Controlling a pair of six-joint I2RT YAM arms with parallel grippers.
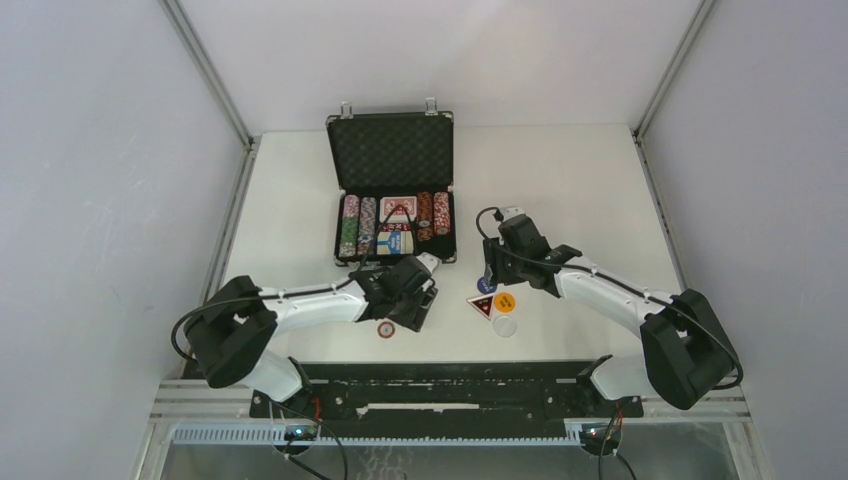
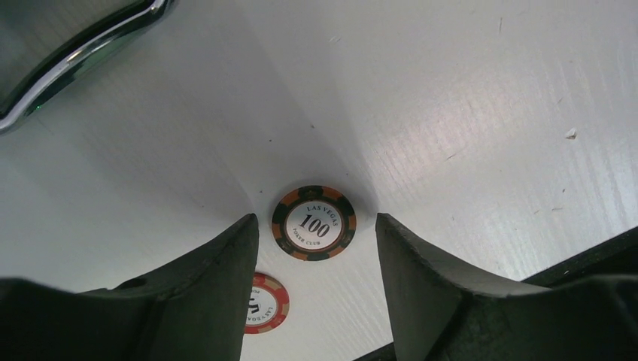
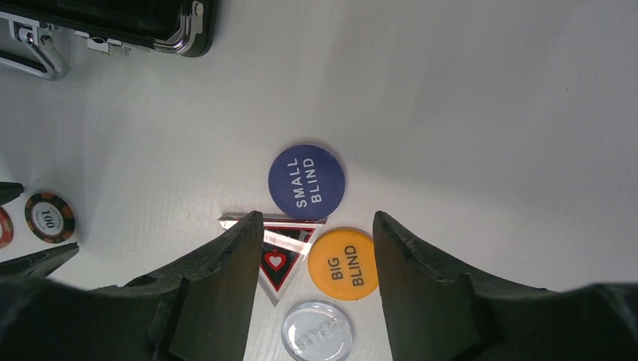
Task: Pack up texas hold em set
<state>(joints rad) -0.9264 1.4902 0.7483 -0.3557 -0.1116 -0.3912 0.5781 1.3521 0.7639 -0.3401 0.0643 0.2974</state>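
Texas hold em set (image 1: 395, 225) is seen mostly packed in the case (image 1: 391, 150), with the remainder loose on the desk (image 1: 600, 170)

At the far middle of the desk the case is stood open with its lid up. The tray has chip rows (image 1: 350, 225) on both sides, with the red deck (image 1: 397, 209) and blue deck (image 1: 395, 242) between them. No dice can be made out

Nothing is clamped by the left gripper (image 2: 316, 223): it is held low just in front of the case, jaws apart, with the 100 chip (image 2: 314, 222) flat on the desk between the fingertips. Contact with the chip cannot be confirmed

Nothing is held by the right gripper (image 3: 316, 219) either: jaws apart, right of the case, over the dealer buttons

In the jaw gap the triangular button (image 3: 280, 259) and BIG BLIND button (image 3: 342, 263) lie side by side, touching or nearly so. The SMALL BLIND button (image 3: 306, 180) lies just beyond the tips and the clear button (image 3: 316, 331) just nearer

Near the 100 chip but apart from it, the red chip (image 2: 265, 302) is partly hidden by one finger

Risks, as judged:
- the 100 chip is thin and flat on a smooth desk; if the jaws are closed too high it is likely skated over or flicked out, possibly into the red chip
- the buttons are packed tight, so a close here would likely catch two at once or shove neighbours away
- the clear button is low contrast and easily missed
- free space in the tray can be seen only at the near end of the right-hand chip rows, so a chip may be dropped on top of a full row
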